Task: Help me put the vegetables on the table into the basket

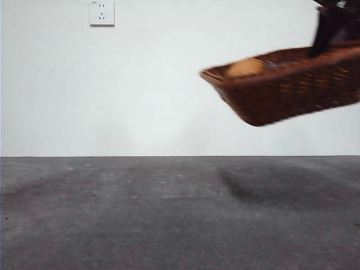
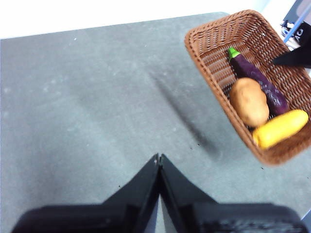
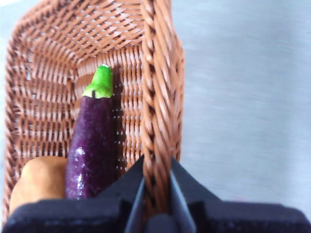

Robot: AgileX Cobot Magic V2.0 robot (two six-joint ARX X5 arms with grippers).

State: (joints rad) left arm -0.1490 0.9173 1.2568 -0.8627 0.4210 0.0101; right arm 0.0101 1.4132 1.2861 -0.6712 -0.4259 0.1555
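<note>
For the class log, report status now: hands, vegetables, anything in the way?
Right hand shut on basket rim, basket lifted off table. Left hand shut, empty. Eggplant, potato, corn all inside. No obstruction seen.

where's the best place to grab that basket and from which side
The braided rim of a long side of the basket, from above, one jaw inside and one outside: the wall is thin and flaring. The right gripper already pinches the rim that way, basket lifted.

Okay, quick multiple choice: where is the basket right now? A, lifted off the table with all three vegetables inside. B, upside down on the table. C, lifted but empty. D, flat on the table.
A: the right tool grips the basket rim, holding it above the table; eggplant, potato and corn lie inside.
</note>
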